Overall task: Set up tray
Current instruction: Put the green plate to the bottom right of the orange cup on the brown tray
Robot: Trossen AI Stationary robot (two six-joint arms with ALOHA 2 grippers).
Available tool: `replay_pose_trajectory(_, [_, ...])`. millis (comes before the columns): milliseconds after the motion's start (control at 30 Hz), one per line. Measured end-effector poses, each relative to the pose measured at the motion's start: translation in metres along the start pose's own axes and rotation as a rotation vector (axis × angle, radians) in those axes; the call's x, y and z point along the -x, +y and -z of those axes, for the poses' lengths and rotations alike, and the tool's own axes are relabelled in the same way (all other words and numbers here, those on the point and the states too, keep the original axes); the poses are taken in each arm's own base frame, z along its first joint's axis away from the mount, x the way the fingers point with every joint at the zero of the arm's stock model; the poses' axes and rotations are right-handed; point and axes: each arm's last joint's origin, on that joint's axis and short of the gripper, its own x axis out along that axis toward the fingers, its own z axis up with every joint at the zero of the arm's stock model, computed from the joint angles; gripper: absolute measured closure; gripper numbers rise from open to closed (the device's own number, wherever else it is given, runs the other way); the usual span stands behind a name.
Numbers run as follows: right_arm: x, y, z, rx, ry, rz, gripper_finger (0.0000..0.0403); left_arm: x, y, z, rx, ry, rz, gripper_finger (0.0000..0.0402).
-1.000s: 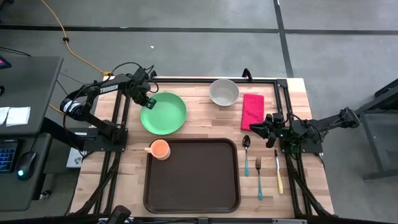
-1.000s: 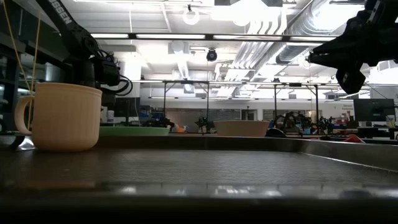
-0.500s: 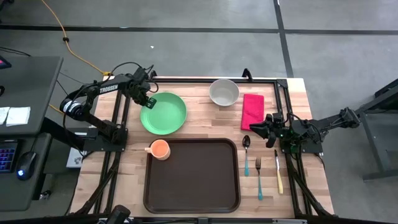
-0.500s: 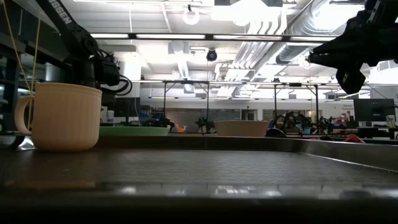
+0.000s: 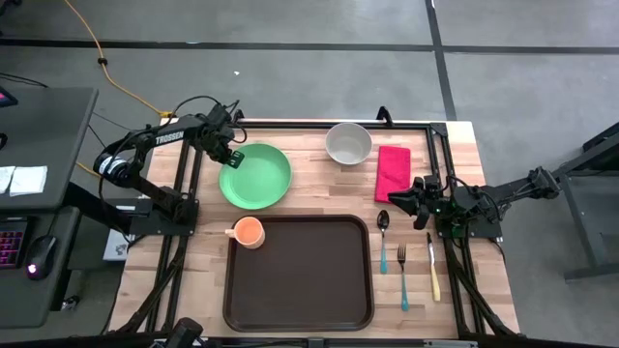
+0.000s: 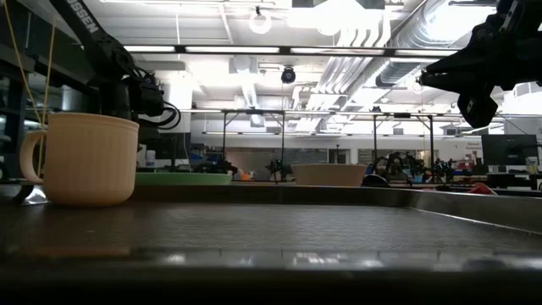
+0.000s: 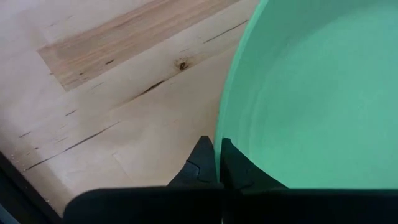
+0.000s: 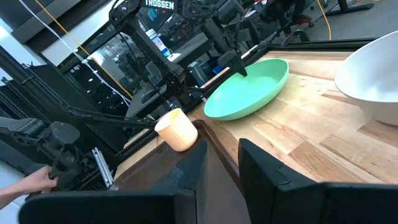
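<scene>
The dark brown tray (image 5: 298, 273) lies at the table's near middle, with a peach cup (image 5: 249, 231) standing at its far left corner. Beyond it, on the wood, lies the green plate (image 5: 254, 176). My left gripper (image 5: 232, 158) points down at the plate's far left edge and is shut on the rim. My right gripper (image 5: 395, 200) hovers level at the right, near the spoon's bowl. It is open, with nothing between its fingers (image 8: 193, 168). My left gripper pinches the green plate's rim (image 7: 217, 134) at the plate's far left edge. One finger (image 7: 233, 163) is inside the plate and the other (image 7: 200, 160) outside it. The fingers come from above, pointing steeply down. In the low view the plate (image 6: 182, 179) looks level on the table.
A white bowl (image 5: 348, 143) and a pink napkin (image 5: 392, 172) sit at the far right. A spoon (image 5: 383, 237), a fork (image 5: 402, 275) and a knife (image 5: 432, 266) lie right of the tray. Bare wood shows left of the plate.
</scene>
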Motion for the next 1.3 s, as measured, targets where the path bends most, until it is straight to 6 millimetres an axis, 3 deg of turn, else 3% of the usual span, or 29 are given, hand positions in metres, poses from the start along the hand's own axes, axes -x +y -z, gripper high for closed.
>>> replay_pose_trajectory(967, [0.000,0.000,0.000,0.002,0.000,0.000,0.0336,0.005,-0.002,-0.006,0.052,-0.031,0.035,0.0387])
replay_pose_trajectory(1300, [0.000,0.000,0.000,0.008,0.000,0.000,0.0336,0.020,-0.005,-0.021,0.039,-0.078,0.071,0.0387])
